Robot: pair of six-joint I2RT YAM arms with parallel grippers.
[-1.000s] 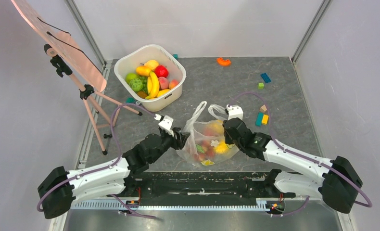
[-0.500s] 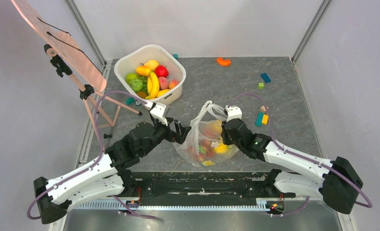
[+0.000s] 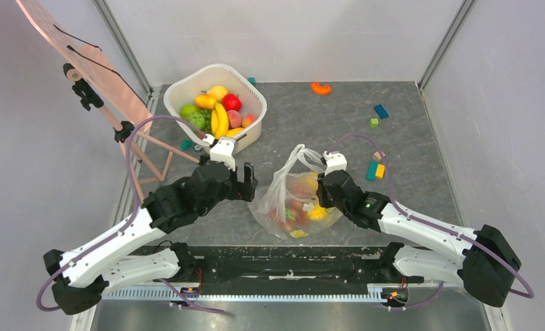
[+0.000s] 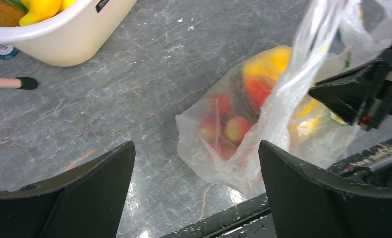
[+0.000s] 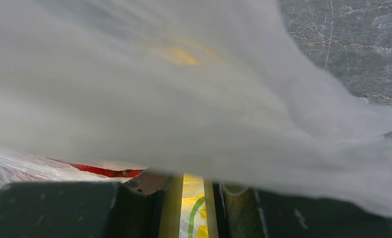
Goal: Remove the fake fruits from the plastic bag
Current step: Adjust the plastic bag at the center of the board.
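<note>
Grey marbled stone-look table (image 3: 421,148) fills the floor of a pale-walled enclosure with metal posts at the back corners. The plastic bag (image 3: 280,200) lies near the front edge, midway between the two arms, its thin film crumpled and its loop handles standing up at the far side. The fake fruits (image 3: 303,204) are still inside it, a cluster of red, pink, yellow and orange showing through the film; the left wrist view shows them bunched in the bag's belly (image 4: 233,130).

The right gripper (image 3: 325,198) is pressed into the bag's right side. In its own camera, blurred film fills nearly the whole view, and the two dark fingers (image 5: 194,201) stand close together with only a narrow slit between them, something yellow with a green line showing in it. Whether they pinch the film or a fruit cannot be told.

The left gripper (image 3: 246,181) hangs just left of the bag, apart from it, jaws spread wide with nothing between them (image 4: 195,163).

Further back on the left sits a white tub (image 3: 252,132) holding bananas, green fruits and a red apple. A pink-legged stand (image 3: 137,153) leans at the far left. Coloured toy blocks (image 3: 376,169) lie to the right, and an orange piece (image 3: 320,87) rests near the back wall.
</note>
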